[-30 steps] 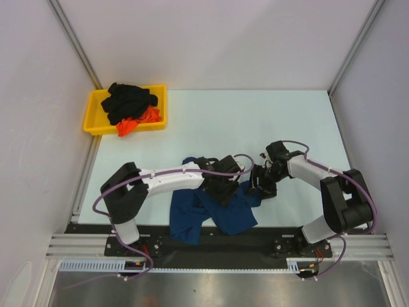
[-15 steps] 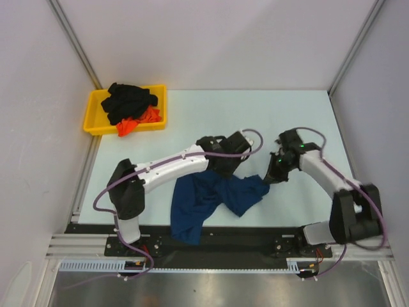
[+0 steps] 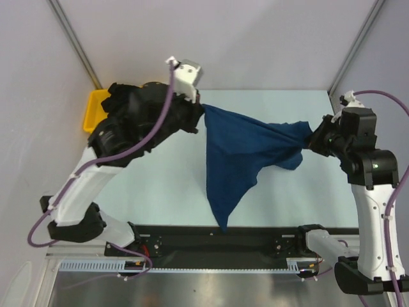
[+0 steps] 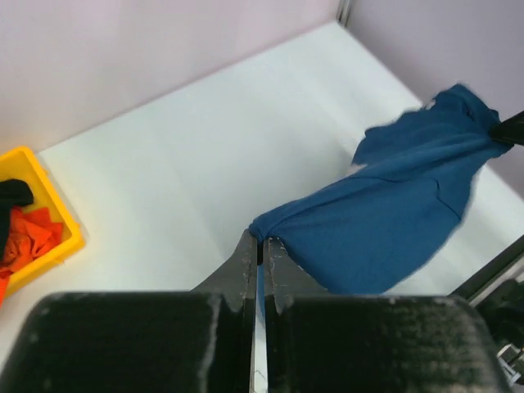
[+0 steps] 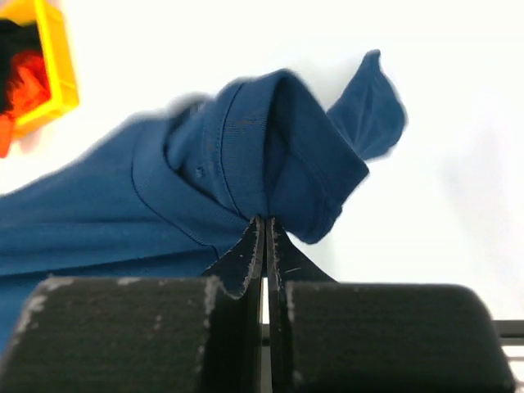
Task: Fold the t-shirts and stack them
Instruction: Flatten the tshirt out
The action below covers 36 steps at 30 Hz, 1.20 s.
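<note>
A navy blue t-shirt (image 3: 236, 147) hangs in the air above the table, stretched between my two grippers, its lower end drooping to a point near the front edge. My left gripper (image 3: 202, 114) is shut on the shirt's left corner, seen pinched at the fingertips in the left wrist view (image 4: 263, 240). My right gripper (image 3: 311, 137) is shut on a bunched, hemmed edge at the right (image 5: 264, 219). Any print on the shirt is hidden. An orange-red t-shirt (image 4: 29, 237) and a black t-shirt (image 4: 12, 192) lie in the tray.
The yellow tray (image 3: 96, 105) stands at the back left, mostly hidden behind my raised left arm in the top view. Grey walls with metal posts close in the left, back and right. A black rail (image 3: 217, 240) runs along the front edge.
Both grippers have shut on the navy t-shirt, risen and spread apart. The shirt has gone from a crumpled heap on the table to hanging stretched between them.
</note>
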{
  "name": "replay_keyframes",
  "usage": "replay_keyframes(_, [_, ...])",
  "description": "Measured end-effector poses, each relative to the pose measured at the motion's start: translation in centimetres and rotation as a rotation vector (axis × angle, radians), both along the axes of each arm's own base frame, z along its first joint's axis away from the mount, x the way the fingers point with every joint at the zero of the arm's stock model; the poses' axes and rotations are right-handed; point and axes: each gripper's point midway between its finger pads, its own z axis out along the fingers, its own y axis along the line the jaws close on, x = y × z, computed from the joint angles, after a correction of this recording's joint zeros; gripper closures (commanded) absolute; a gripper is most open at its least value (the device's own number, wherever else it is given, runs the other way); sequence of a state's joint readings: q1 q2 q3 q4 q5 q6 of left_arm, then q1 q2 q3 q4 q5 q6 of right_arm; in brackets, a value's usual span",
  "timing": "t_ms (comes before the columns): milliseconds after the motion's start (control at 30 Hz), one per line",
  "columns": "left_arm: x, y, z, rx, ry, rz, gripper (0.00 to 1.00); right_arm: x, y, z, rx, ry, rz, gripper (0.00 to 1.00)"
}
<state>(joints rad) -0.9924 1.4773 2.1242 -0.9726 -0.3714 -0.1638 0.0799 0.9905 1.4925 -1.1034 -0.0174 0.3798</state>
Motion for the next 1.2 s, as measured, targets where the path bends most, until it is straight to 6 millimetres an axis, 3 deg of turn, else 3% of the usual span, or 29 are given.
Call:
replay_keyframes(100, [-1.1,2.2,2.7,-0.063,-0.064,0.011,1.00,-0.6,-0.1,3.2,-0.001,-0.067,-0.002,1.00])
replay_keyframes(200, [-1.9,3.6,4.1,-0.101,-0.113,0.011,1.00,-1.0,0.7,6.7,0.020,-0.177,0.049,1.00])
replay_keyframes(400, [-2.1,5.4,8.7,-0.162,-0.255,0.027,1.00,-0.5,3.8,10.5,0.128,-0.330,0.194,1.00])
replay_keyframes(533, [-2.5,7.0,13.1,-0.233,-0.388,0.044,1.00,2.4,5.8,12.7,0.218,-0.388,0.254,1.00])
replay_keyframes(667, [-3.0,8.9,17.0,-0.265,-0.549,0.073,1.00,6.6,8.8,14.2,0.310,-0.395,0.341,1.00])
replay_keyframes(833, [-2.5,9.5,19.9,-0.246,-0.671,0.113,1.00,11.8,10.7,15.5,0.352,-0.393,0.370,1.00])
replay_keyframes(933, [-2.1,8.6,18.3,-0.226,-0.650,0.095,1.00,11.5,10.5,13.7,0.355,-0.353,0.357,1.00])
replay_keyframes(1000, [-2.2,7.7,15.0,-0.226,-0.589,0.062,1.00,10.0,9.7,10.4,0.351,-0.292,0.326,0.94])
replay_keyframes(1067, [-2.7,6.6,9.7,-0.233,-0.487,0.005,0.94,8.2,8.5,6.0,0.349,-0.225,0.274,0.79])
replay_keyframes(1100, [-3.0,6.4,6.9,-0.230,-0.434,-0.015,0.78,6.8,7.7,2.6,0.350,-0.152,0.236,0.75])
replay_keyframes(1133, [-3.6,5.9,2.8,-0.210,-0.356,-0.050,0.61,5.6,6.8,-0.5,0.342,-0.085,0.189,0.67])
replay_keyframes(1167, [-4.2,5.2,-1.4,-0.192,-0.271,-0.088,0.56,4.4,6.0,-3.8,0.335,-0.010,0.146,0.54])
replay_keyframes(1200, [-4.9,4.6,-5.6,-0.181,-0.184,-0.118,0.46,3.6,5.3,-6.3,0.324,0.047,0.111,0.49])
